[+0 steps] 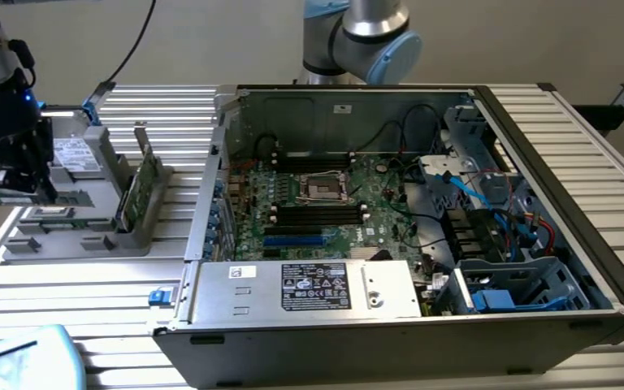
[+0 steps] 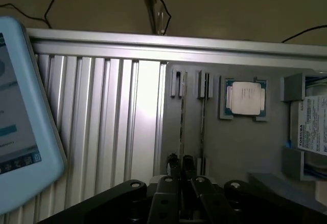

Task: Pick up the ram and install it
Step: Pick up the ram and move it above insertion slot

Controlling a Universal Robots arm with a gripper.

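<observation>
I was early in the job. My pincer [image 1: 32, 192] sat over the grey holder tray [image 1: 74, 244] at the exterior view's left, and its fingers were drawn close together. As far as I could judge, they were clenched on the ram [image 1: 6, 198], the green strip showing just under them. The stick had come free of the holder; it was held up in the air, well above the tray.

The pick-up was therefore made, and none of the installing was done. The open computer case [image 1: 529, 268] stood well apart on the worktop [image 1: 583, 146], toward the exterior view's right. The long black memory slots [image 1: 318, 215] on its motherboard [image 1: 383, 191] were nowhere near the ram.

The ram hung level, with its long axis running across the exterior view from left to right. That was roughly in line with the motherboard slots, by my reckoning. It was held with a long edge down, one flat green face turned toward the exterior camera. From my wrist I looked down along my fingers at thin edges in the holder's grooves, with the square silver processor chip [image 2: 245, 98] parked just beside them.
</observation>
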